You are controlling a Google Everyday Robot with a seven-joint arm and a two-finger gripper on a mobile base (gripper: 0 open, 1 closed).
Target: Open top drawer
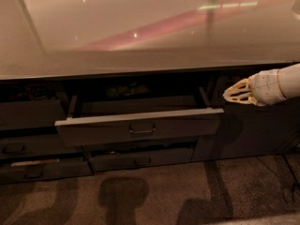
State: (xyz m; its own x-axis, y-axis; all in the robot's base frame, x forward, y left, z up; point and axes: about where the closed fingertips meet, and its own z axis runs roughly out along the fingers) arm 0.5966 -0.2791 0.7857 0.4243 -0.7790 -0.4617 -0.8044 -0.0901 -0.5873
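The top drawer is seen pulled out beneath the counter, at the middle of the cabinet. Its grey interior is shadowed, and any contents cannot be made out. Its long axis runs left to right; the front, with a central handle, faces outward over the floor. The gripper hangs just beyond the drawer's right end, apart from it, holding nothing; it is shut.

My pale cream gripper hangs just right of the pulled-out dark grey top drawer, my white arm cut off by the right edge. The drawer's front hides most of its inside, and the shapes in the shadowed recess under the glossy beige countertop are too dim to name.
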